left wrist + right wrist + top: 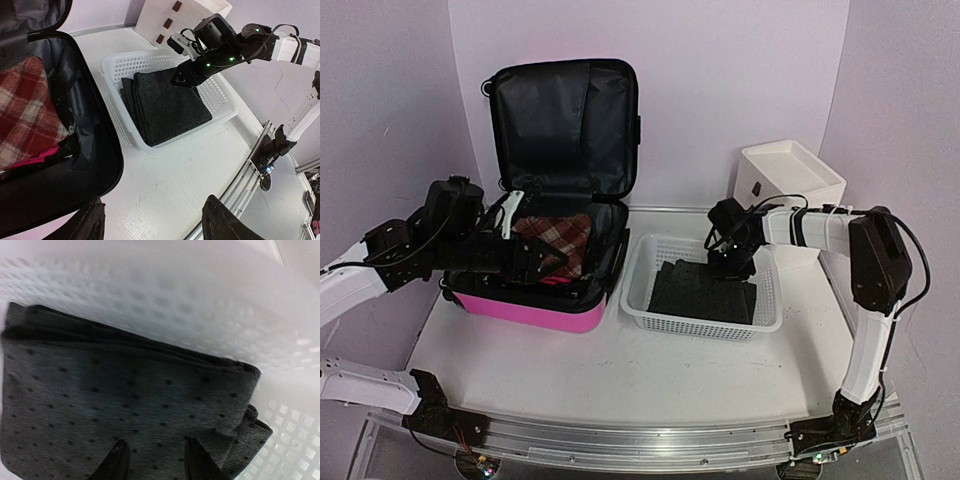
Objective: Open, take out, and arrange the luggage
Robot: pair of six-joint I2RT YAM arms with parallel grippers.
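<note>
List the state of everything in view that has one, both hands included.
luggage: open, lid upright.
plaid cloth: folded, inside the luggage.
dotted cloth: folded, lying in the basket.
basket: upright, holding the dotted cloth.
drawer stack: drawers shut.
left hand: open, empty.
right hand: open, empty, over the dotted cloth.

luggage [530, 310]: small hot-pink hard case | open, lid standing up at the back, black lining showing | red checked cloth [560, 235] inside | lies flat on surface [620, 370], left side
</note>
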